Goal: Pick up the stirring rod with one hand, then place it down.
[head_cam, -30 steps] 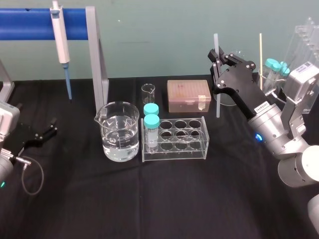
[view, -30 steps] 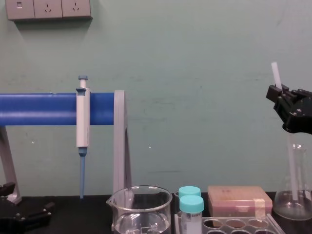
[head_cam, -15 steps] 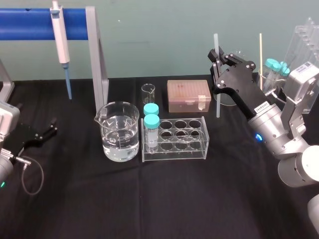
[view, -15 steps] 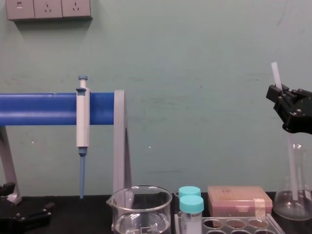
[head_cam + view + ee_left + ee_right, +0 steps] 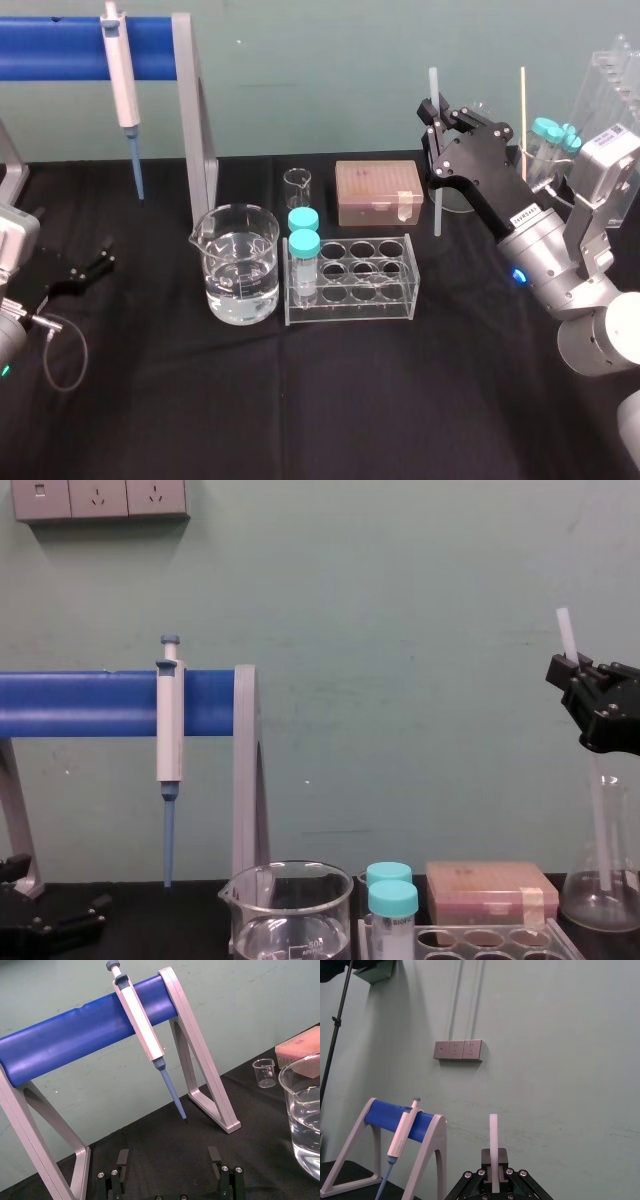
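The stirring rod point(image 5: 435, 170), thin and translucent white, stands upright at the back right of the black table, above the surface. My right gripper point(image 5: 432, 110) is shut on its upper part, and a short length sticks out above the black fingers point(image 5: 578, 670). In the right wrist view the rod point(image 5: 493, 1147) rises straight up from between the jaws. From the chest view its lower part point(image 5: 601, 830) lines up with the glass flask point(image 5: 600, 885); I cannot tell whether it is inside. My left gripper point(image 5: 85, 268) rests open at the table's left edge, with its fingers point(image 5: 122, 1160) wide apart and nothing between them.
A beaker of water point(image 5: 240, 265) stands left of a clear tube rack point(image 5: 350, 278) holding two teal-capped tubes. Behind them are a small beaker point(image 5: 297, 187) and a pink tip box point(image 5: 378, 192). A grey pipette point(image 5: 120, 70) hangs on the blue stand point(image 5: 60, 47).
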Robot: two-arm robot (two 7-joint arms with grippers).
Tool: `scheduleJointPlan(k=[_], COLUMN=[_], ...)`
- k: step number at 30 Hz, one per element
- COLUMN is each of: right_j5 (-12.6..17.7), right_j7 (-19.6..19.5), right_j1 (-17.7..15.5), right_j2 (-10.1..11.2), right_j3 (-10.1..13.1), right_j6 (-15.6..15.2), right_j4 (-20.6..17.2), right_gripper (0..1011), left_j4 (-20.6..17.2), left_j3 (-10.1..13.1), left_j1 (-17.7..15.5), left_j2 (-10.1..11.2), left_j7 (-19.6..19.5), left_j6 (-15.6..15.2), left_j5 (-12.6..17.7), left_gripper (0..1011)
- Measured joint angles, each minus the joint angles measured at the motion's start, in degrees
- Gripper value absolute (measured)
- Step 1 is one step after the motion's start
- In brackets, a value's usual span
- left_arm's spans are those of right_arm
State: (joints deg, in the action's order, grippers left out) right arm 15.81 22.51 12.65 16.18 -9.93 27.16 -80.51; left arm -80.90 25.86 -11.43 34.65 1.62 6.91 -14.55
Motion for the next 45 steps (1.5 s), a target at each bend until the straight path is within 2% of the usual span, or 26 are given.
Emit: scheduleJointPlan(k=[24,39,45], right_j5=[0.0,1.3,1.6], right_j7=[0.2,4.1,5.3], right_j1=[0.0,1.8,3.3], right_j2=[-0.1,-0.5,-0.6], right_j3=[0.1,0.2,-0.2], right_j6=[0.0,0.6,1.3], right_j4=[0.0,2.6,5.1], right_gripper=[67,67,66], left_j4=[0.0,0.0,0.0], left_j3=[0.0,0.0,0.0], left_j1=[0.0,0.0,0.0], left_j2=[0.0,0.0,0.0], left_j7=[0.0,0.0,0.0], left_j6=[0.0,0.0,0.0], left_j5=[0.0,0.0,0.0], left_gripper=[1000,1000,1000])
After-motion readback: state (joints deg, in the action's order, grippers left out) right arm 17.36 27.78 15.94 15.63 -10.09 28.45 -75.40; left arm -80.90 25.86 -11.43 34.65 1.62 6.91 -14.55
